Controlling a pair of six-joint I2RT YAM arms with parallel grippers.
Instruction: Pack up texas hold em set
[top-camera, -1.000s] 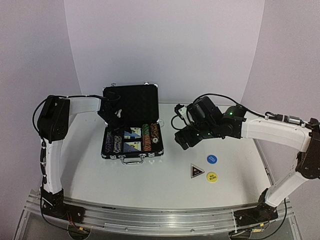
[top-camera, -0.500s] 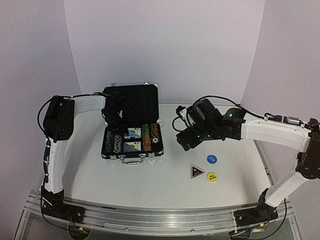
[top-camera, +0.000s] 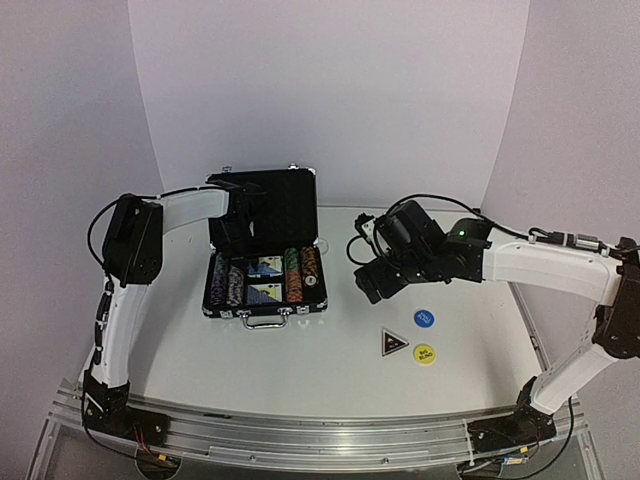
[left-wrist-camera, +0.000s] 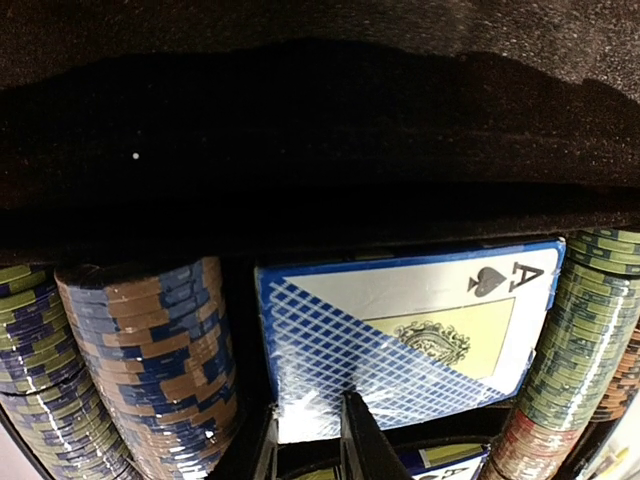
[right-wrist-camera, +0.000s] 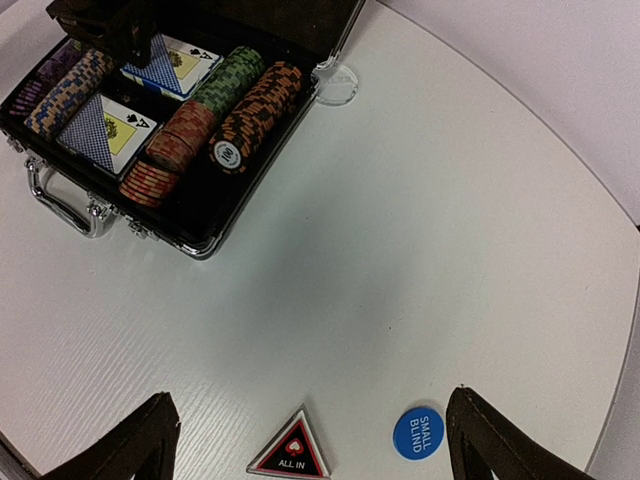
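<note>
Plainly open, the black, silver-trimmed case (top-camera: 290, 205) sits on the white desk (top-camera: 300, 370) at about 10 o'clock from the desk's middle. Its lid stands upright on the 12 o'clock side and its metal handle (top-camera: 265, 322) is on the 6 o'clock side. Inside lie four rows of striped chips (right-wrist-camera: 232, 88). Two rows are at 9 o'clock of the cards, in blue, brown, green and purple, and two are at 3 o'clock, in green, red and orange. Between them are two blue card decks (left-wrist-camera: 400, 335), one at 12 o'clock of the other, each showing an ace of spades.

Out on the desk, well apart from the case at about 4 o'clock of it, lie three more pieces. They are one blue button (top-camera: 424, 318), one yellow button (top-camera: 425, 354) at its 6 o'clock, and one black triangle marker (top-camera: 393, 343) at 9 o'clock of the pair. One clear disc (right-wrist-camera: 337, 85) lies just beside the case's far right corner.

The left arm arches over the case's 9 o'clock edge. The left hand (left-wrist-camera: 310, 425) hangs low above the far deck, its fingers (left-wrist-camera: 362, 445) nearly clenched with only a thin gap and nothing between them. The right arm reaches in from 3 o'clock. The right hand (top-camera: 375, 280) hovers over bare desk between case and buttons, released and empty.
</note>
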